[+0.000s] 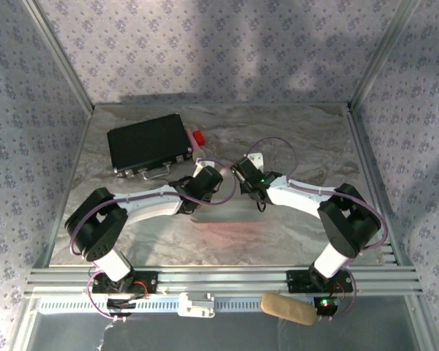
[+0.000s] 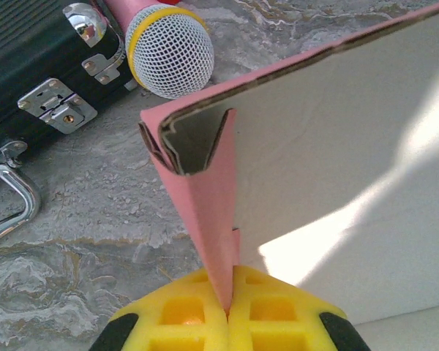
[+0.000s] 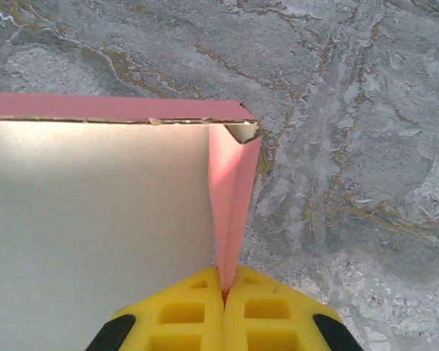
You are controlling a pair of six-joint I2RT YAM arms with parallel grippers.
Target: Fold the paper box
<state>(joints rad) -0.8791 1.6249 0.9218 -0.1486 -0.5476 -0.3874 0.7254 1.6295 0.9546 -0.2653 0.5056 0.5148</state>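
In the top view, a grey marbled table [image 1: 293, 146] is seen, closed in at the back and both sides by flower-patterned walls [image 1: 205, 44] set in metal posts. A black case [image 1: 148, 143] lies at the rear left, with a pink microphone between its right end and a red object [image 1: 198, 137]. The right rear and the near strip of the table lie bare. The left arm [image 1: 143, 201] and the right arm [image 1: 307, 196] are bent inward, and their wrists meet near the middle of the table. Whether the pink cardboard shows between them cannot be told from this view.

In the left wrist view, the paper box [image 2: 336, 146] is held up off the marbled surface, its pale inner side turned to the camera and its pink edge running along the top. A narrow pink flap at its folded corner is pinched between the yellow fingers of the left gripper [image 2: 228, 307], which are pressed together on it. A microphone [image 2: 168, 47] and the case, with its metal latch [image 2: 57, 106], lie beyond at the upper left, apart from the cardboard.

In the right wrist view, the other folded corner of the box is seen. Its pink flap is clamped in the right gripper [image 3: 223, 281], whose jaws are closed on it. The pale panel stretches to the left, and bare table lies to the right and beyond.
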